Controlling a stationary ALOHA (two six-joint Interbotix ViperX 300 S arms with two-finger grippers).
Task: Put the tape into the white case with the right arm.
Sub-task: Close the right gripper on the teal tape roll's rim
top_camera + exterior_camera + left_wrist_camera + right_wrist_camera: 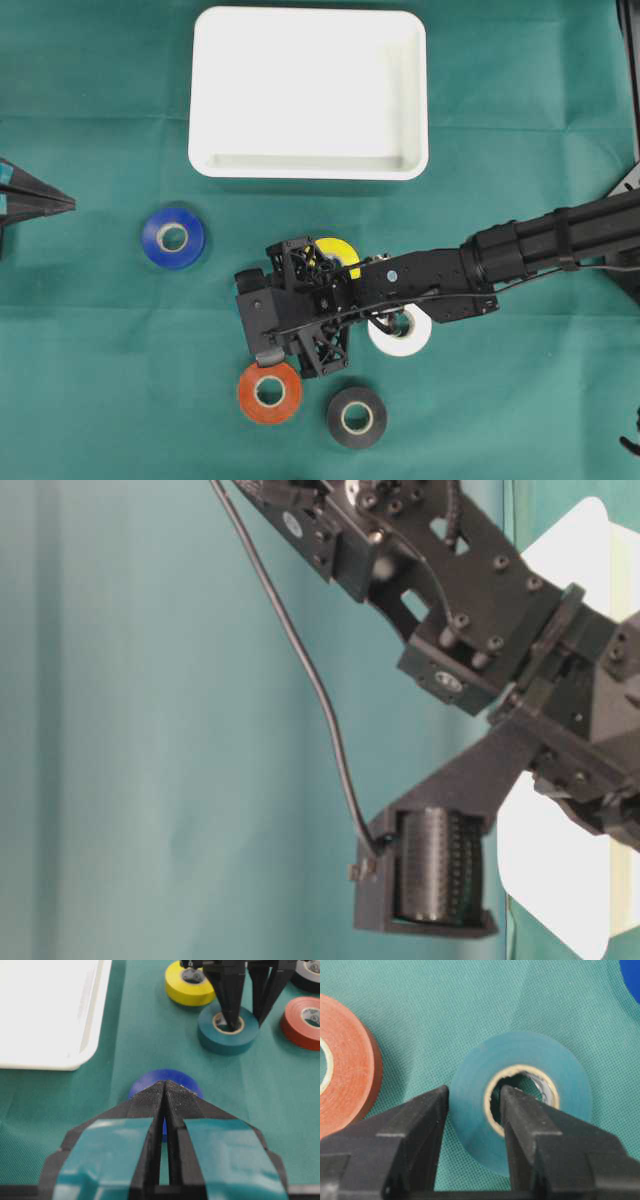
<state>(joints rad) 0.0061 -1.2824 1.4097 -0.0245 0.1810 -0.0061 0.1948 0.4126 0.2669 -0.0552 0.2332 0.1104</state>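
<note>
A teal-green tape roll (pixel 570 1090) lies flat on the green cloth. My right gripper (pixel 472 1097) is shut on its wall, one finger inside the cardboard core and the other outside. The left wrist view shows the same grip on the tape (pixel 227 1032) by the right gripper (pixel 248 1015). From overhead the right gripper (pixel 310 300) hides that roll. The white case (pixel 308 168) sits empty at the top centre, apart from the gripper. My left gripper (pixel 164 1085) is shut and empty at the left edge (pixel 40 203), pointing at a blue roll (pixel 187 1080).
Other rolls lie around the right gripper: yellow (pixel 340 252), white (pixel 405 338), red-orange (pixel 269 391) and black (pixel 356 417). The blue roll (pixel 173 237) lies to the left. The right arm (pixel 550 245) stretches in from the right edge.
</note>
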